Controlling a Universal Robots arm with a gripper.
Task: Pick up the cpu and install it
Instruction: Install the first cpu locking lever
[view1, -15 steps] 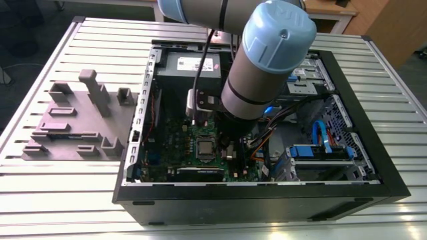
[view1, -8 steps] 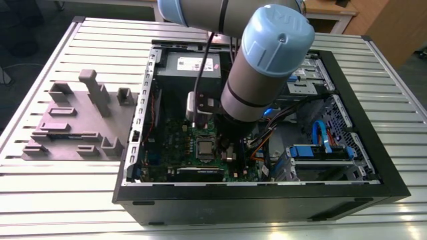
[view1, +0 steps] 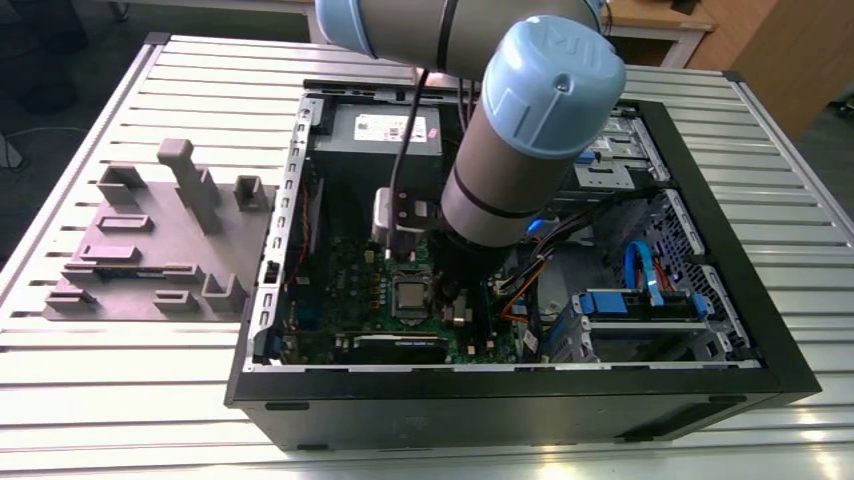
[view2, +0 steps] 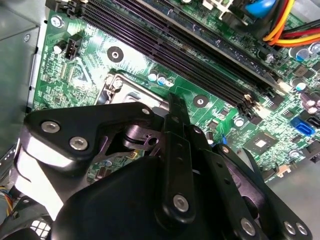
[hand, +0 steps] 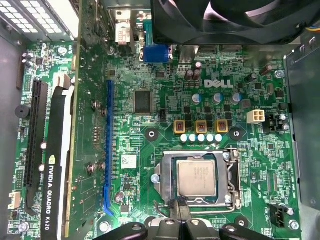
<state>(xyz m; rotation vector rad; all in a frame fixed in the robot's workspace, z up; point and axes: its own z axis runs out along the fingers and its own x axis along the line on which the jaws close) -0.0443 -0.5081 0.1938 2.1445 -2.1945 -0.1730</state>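
The cpu (hand: 196, 178) is a small silver-topped square lying flat in the metal-framed socket (hand: 159, 178) of the green motherboard. In the exterior view the cpu (view1: 410, 293) sits inside the open computer case (view1: 534, 400), just beside the lower end of the arm (view1: 514, 170). My gripper (hand: 179, 206) hovers at the socket's edge, its black fingers (view2: 172, 115) drawn together and shut on nothing. In the second wrist view the gripper's linkage hides most of the socket (view2: 117, 85).
A graphics card (hand: 52, 165) stands along one side of the board and a black fan (hand: 225, 20) along another. Memory slots (view2: 200, 55) run close to the socket. The power supply (view1: 387, 128), drive bay with blue cables (view1: 641, 300) and grey fixture (view1: 160, 240) surround the area.
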